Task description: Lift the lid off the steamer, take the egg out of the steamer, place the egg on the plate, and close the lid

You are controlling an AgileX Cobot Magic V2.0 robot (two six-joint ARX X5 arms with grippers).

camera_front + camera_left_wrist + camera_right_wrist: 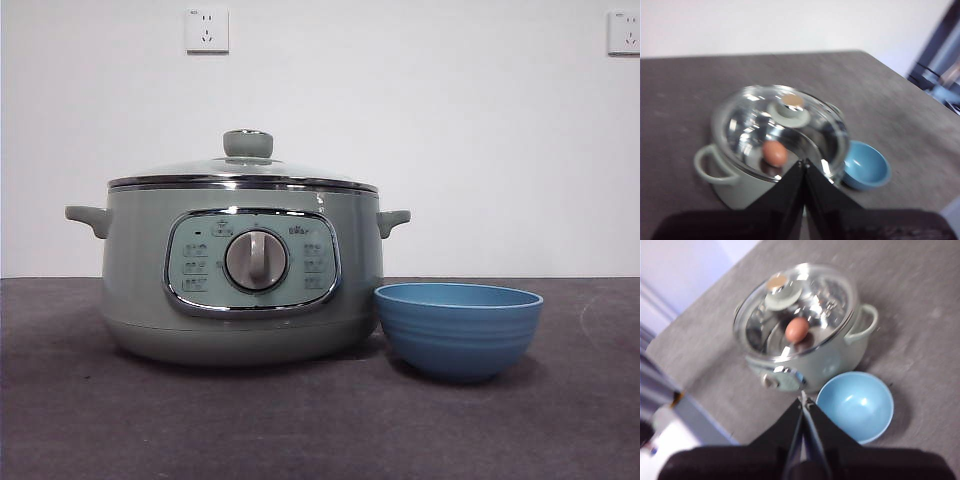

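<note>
Nothing of the task had been done, judging by how things lay. On the dark bench (300, 420) the steamer (240, 290) filled the left and centre of the front view, its glass lid (243, 170) seated on the rim, knob up. Just beside it at lower right stood the blue plate (458, 328), really a small bowl, and it held nothing. Through the glass both wrist views showed the brown egg (775, 153) lying inside the pot. Lifting the lid, moving the egg and closing up all remained. The left hand (804, 165) was clenched, jaws pressed together and holding nothing, raised well apart from the lid. The right hand (804, 402) was clenched likewise, poised high above the bench, well away from the plate.
</note>
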